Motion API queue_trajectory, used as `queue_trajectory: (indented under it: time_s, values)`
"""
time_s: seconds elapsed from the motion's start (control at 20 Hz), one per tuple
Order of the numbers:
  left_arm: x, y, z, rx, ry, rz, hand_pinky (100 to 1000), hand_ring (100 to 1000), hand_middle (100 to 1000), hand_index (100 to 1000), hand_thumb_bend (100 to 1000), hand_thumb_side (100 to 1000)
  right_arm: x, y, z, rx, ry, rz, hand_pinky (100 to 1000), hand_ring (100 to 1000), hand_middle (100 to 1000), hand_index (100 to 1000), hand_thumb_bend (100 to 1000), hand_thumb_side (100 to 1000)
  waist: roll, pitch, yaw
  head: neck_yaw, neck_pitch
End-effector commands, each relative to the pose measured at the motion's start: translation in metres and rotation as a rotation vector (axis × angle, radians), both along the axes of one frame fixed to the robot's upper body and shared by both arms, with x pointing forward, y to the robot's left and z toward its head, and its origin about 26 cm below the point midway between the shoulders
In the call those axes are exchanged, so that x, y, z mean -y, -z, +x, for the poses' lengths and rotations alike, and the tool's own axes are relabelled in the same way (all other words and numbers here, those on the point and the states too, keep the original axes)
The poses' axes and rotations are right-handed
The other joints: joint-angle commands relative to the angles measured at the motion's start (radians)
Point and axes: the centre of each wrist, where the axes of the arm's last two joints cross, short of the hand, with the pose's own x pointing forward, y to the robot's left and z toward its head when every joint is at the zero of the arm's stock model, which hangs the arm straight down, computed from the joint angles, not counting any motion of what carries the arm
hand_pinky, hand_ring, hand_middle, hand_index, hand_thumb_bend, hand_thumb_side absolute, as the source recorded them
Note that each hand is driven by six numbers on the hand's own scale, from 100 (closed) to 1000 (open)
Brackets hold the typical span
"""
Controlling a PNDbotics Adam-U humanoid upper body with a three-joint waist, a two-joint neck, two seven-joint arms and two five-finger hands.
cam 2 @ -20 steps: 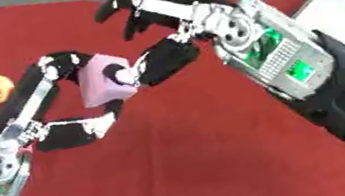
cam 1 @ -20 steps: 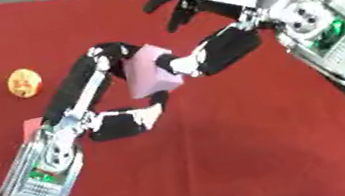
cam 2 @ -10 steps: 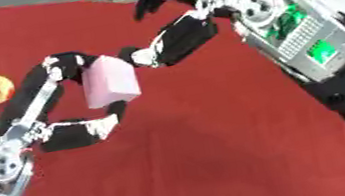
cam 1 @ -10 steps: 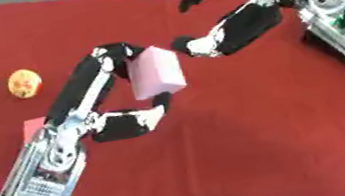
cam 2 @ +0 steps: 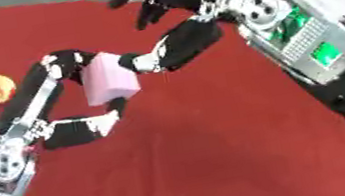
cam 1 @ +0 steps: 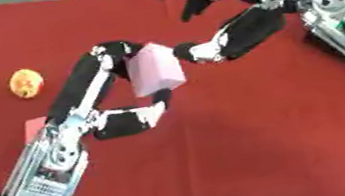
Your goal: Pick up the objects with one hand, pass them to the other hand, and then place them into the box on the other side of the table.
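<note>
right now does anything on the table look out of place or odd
Nothing looks spilled or damaged. The pink block is held up in the left hand, tilted, with the right hand close beside it. An orange round object sits alone on the red table, far left.

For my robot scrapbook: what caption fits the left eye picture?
Robot's left hand holds a pink block above the red table.
</note>
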Motion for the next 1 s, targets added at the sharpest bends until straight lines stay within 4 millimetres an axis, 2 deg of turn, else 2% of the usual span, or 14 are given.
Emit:
queue_trajectory:
  time_s: [0.05,0.5,1.0]
  values:
    - [0.002,-0.012,-0.004,0.029,0.001,-0.026,600,475,317,343,100,100,-0.003,-0.004,-0.004,0.024,-0.004,-0.003,812,747,913,880,346,286,0.003,-0.016,0.000,0.003,-0.009]
    - [0.005,-0.018,-0.008,0.030,0.021,-0.032,598,473,314,340,100,100,-0.011,0.008,-0.005,0.015,-0.009,-0.022,816,753,915,884,356,290,0.002,-0.015,0.007,-0.001,0.003]
    - [0.008,-0.025,-0.014,0.031,0.053,-0.032,595,471,307,338,100,100,-0.015,0.016,-0.005,0.013,-0.001,-0.033,814,751,910,880,356,277,0.000,-0.014,0.012,-0.002,0.002]
